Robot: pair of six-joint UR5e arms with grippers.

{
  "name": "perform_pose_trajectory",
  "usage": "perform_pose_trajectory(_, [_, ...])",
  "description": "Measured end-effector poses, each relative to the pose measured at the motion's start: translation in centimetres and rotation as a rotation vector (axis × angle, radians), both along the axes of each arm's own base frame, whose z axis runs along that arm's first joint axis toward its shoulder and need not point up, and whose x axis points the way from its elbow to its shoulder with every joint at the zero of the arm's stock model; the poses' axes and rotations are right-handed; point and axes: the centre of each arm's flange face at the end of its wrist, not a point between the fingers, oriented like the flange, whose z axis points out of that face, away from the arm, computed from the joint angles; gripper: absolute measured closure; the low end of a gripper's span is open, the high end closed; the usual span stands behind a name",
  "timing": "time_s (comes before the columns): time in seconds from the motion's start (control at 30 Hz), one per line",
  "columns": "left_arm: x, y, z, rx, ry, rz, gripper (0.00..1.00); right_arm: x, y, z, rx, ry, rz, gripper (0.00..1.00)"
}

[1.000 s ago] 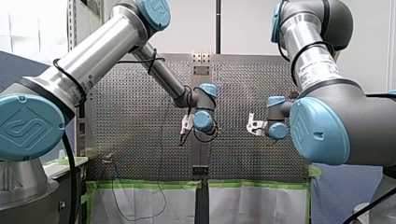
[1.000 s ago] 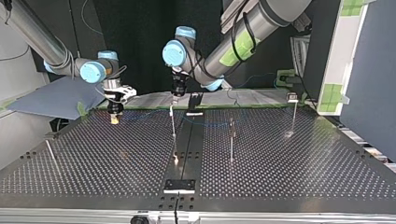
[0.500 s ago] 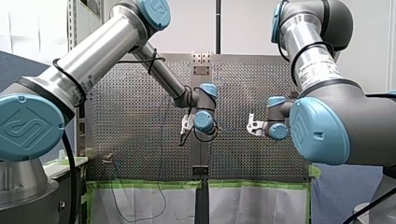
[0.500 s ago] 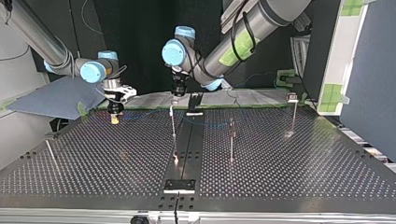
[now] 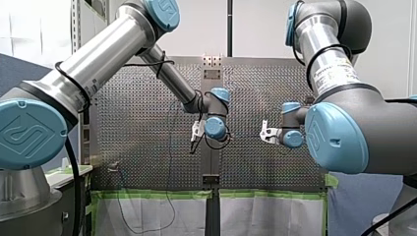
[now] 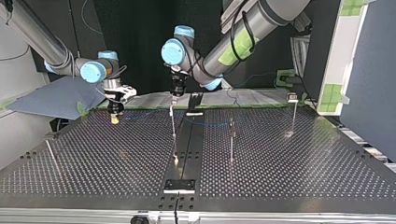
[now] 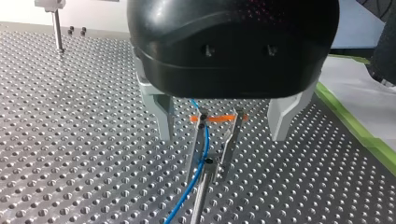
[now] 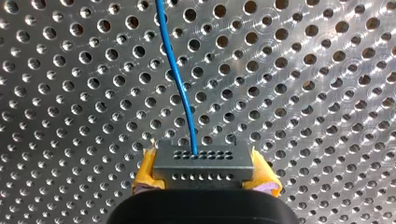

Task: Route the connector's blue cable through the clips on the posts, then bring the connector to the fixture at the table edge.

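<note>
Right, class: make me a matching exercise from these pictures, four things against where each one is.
1 thin blue cable
2 grey rectangular connector block
3 green tape strip
4 slim metal post

a standing upright on the perforated table
b clamped in my right pincer
c running into a hole in the connector
d lying along the table's edge

Pairs: 1c, 2b, 3d, 4a

No readable text; only an embossed logo (image 5: 29, 132) on a blue joint cap (image 5: 11, 156).
</note>
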Motion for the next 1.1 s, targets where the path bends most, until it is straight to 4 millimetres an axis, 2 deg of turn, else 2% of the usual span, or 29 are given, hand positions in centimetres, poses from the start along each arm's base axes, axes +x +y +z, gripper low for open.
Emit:
perform_pose_trajectory(0.73, [-0.6, -0.5, 0.1, 0.005, -0.002, -0.009, 0.0, -0.1, -0.1, -0.2, -0.002, -0.001, 0.0, 1.0])
perform_pose_trajectory(0.87, [-1.7, -0.8, -0.1, 0.025, 0.014, -0.005, 0.0, -0.1, -0.1, -0.3, 0.001, 0.0, 0.0, 1.0])
perform_pose_trajectory(1.1, [-5.7, -1.6, -1.1, 0.093, 0.055, -0.006, 0.0, -0.1, -0.1, -0.4, 0.003, 0.0, 0.0, 1.0])
